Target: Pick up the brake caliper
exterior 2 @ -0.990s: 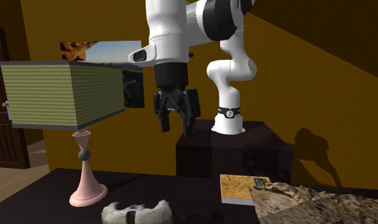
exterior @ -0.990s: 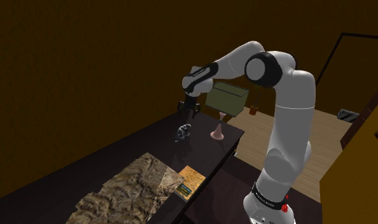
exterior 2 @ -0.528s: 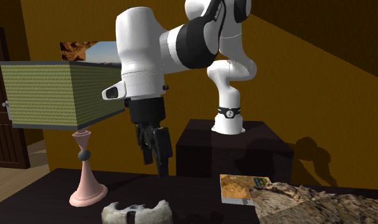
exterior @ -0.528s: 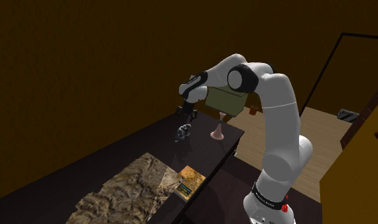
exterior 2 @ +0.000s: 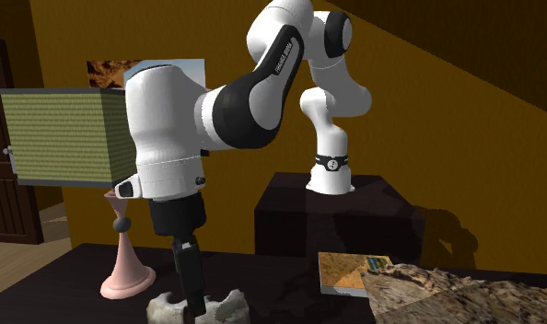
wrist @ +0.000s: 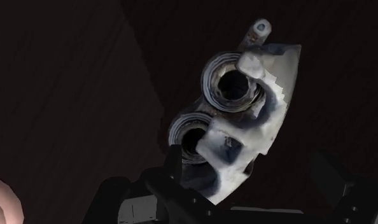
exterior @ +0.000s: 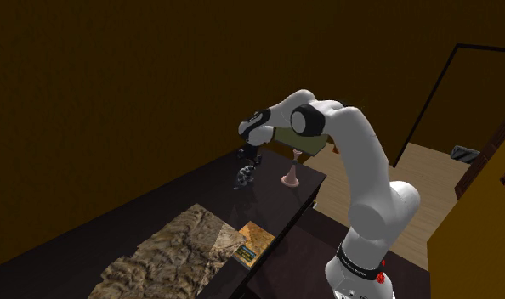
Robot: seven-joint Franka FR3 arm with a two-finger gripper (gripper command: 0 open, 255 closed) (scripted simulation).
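where one gripper (exterior 2: 192, 296) hangs, one caliper (exterior 2: 229, 306) lies.

Underside of brake caliper (exterior 2: 227, 308) below second exterior view's edge

Jaws spread astride the brake caliper (wrist: 245, 121), gripper (wrist: 249, 162) low over the dark table (exterior 2: 262, 276). One finger (wrist: 173, 167) sits close against the caliper's bored face. Beyond the other finger you have bare tabletop. Your nearest obstacle is the lamp base (exterior 2: 126, 271), near on the close finger's side, with its olive shade (exterior 2: 60, 138) overhanging level with the arm's wrist. On the opposite side, the book (exterior 2: 350, 273) and mottled cloth (exterior 2: 465, 296) lie flat, side by side.
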